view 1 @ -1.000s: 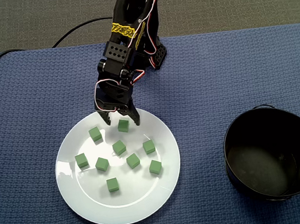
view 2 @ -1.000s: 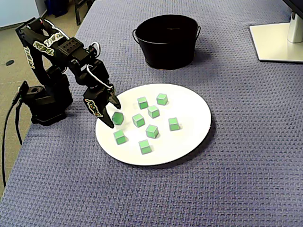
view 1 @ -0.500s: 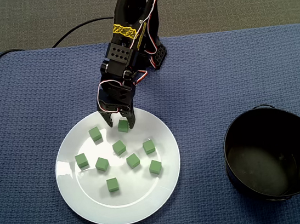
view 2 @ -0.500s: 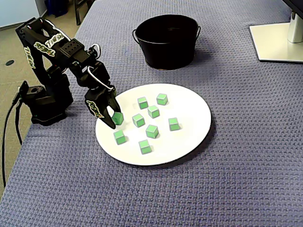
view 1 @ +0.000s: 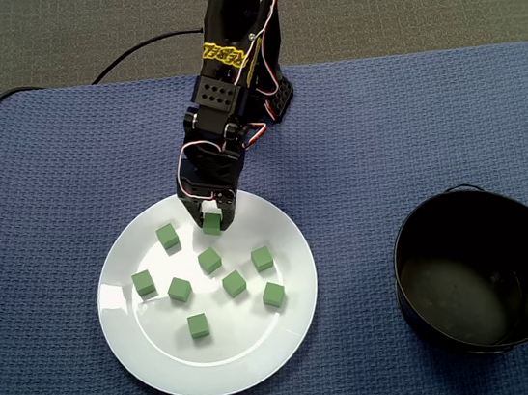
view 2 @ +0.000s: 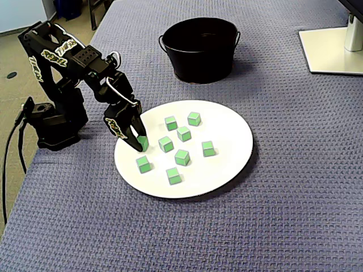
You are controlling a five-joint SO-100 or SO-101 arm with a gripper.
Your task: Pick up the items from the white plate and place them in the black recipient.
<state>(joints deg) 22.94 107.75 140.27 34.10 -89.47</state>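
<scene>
Pinching a green cube [view 1: 212, 225] with the end effector [view 1: 211, 220], narrowed onto it and apparently snug, at the upper edge of the white plate [view 1: 237, 362]. Finishing the grasp; needing next a clean lift, then swinging toward the black recipient [view 1: 472, 301], lower right.

Figure: both fixed views under bright, even, diffuse light from above. We see a mild sheen near the left rim of the white plate [view 1: 236, 357] in a fixed view; in a fixed view [view 2: 227, 127] it throws a soft shadow toward lower right. Each green cube [view 1: 198, 326] casts a short, faint shadow. The black recipient [view 1: 415, 236] stays dark inside. Focus is sharp, and lines run straight to the edges.
</scene>
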